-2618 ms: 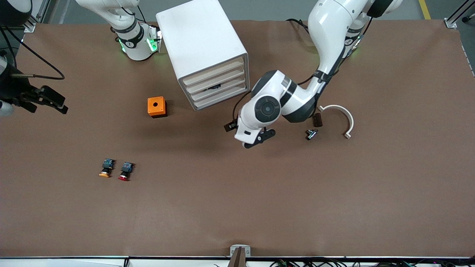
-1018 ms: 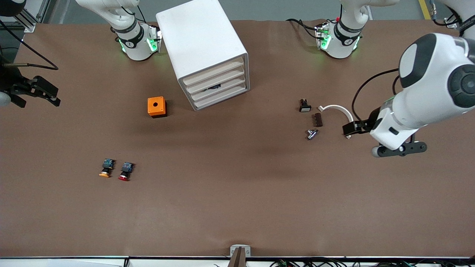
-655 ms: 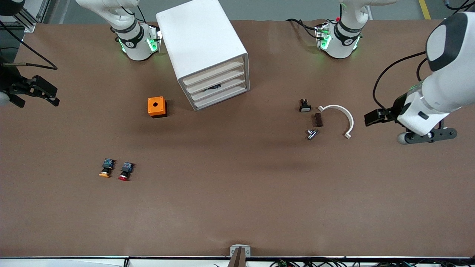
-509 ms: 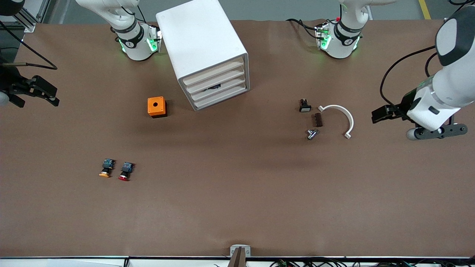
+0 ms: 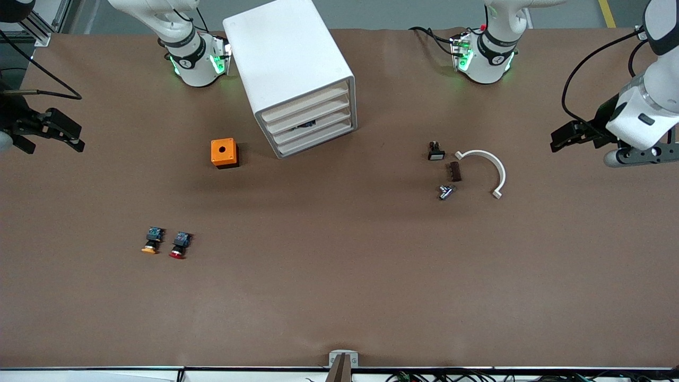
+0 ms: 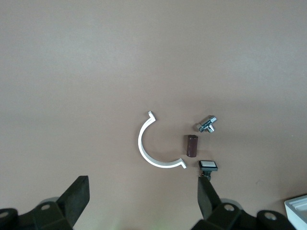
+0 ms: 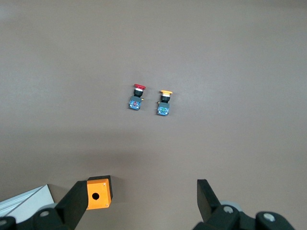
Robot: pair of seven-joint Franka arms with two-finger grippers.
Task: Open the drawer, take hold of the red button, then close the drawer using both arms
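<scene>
Left tool (image 5: 636, 154), jaws wide and empty, hangs high over the surface's edge at the left arm's end; over the last few seconds it has swung away from the spot just in front of the cabinet (image 5: 289, 74), passed over the small parts and kept climbing outward. Its wrist view now looks down from well up on the white half-ring (image 6: 154, 146), the brown cylinder (image 6: 192, 145), the metal fitting (image 6: 207, 124) and the small black switch (image 6: 208, 166), all lying loose and untouched. Right tool (image 5: 50, 132), also wide and empty, waits over the edge at the right arm's end, hardly shifted in that time. All four drawers (image 5: 310, 119) look pushed in, fronts about flush; something dark shows in the gap at the third one, too small to identify. The red button (image 5: 179, 246) lies on the open surface near the front camera, toward the right arm's end, just beside the yellow-capped one (image 5: 151, 241) and well apart from the cabinet; the orange cube (image 5: 224, 153) sits between them and the cabinet. Reading: the left arm's retreat to a parked pose with the cabinet shut suggests either the run is wrapping up or resetting. Nothing is held, and the red button is outside any drawer.
</scene>
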